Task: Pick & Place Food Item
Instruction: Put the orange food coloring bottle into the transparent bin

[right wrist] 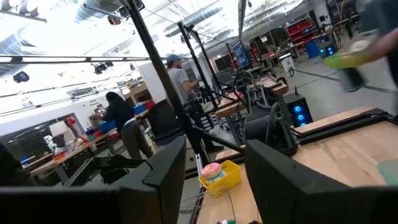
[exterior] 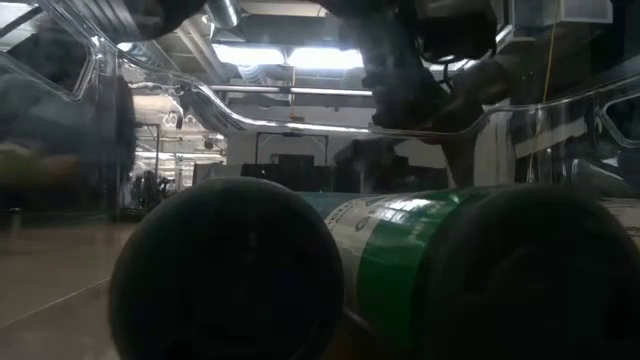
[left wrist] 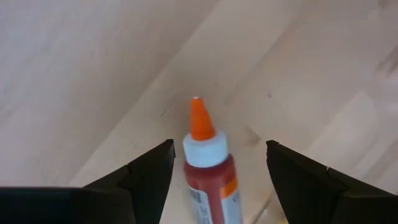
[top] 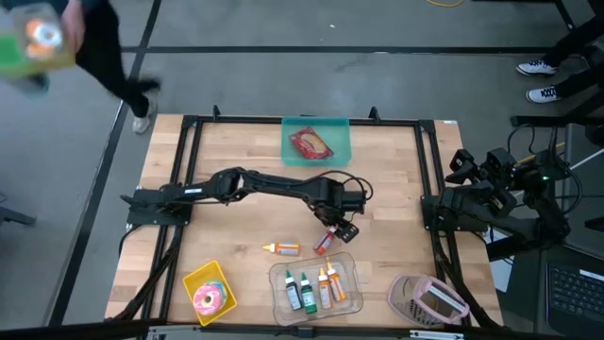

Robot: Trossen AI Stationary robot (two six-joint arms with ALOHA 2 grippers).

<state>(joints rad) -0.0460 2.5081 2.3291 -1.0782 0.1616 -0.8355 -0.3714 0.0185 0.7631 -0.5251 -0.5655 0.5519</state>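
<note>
A release or an approach appears to be in hand: the left gripper (top: 332, 236) is positioned over the wood table (top: 236, 161) near the middle, and a red bottle with an orange tip (left wrist: 208, 168) is seen lying between its fingers (left wrist: 146, 177). The fingers are spread wide, with clear gaps shown on both sides of the bottle in the left wrist view, so nothing is clamped; whether the bottle is brushed by either finger cannot be told. In the high view the same bottle (top: 325, 243) is found just beside the clear tray (top: 351, 260), in which several similar bottles are already laid.

If the bottle is meant for that tray, the next move is judged to call for the jaws to be closed on its body, followed by a short lift toward the tray. The right gripper (right wrist: 214, 180) is parked off the table's right edge, fingers apart and empty.
</note>
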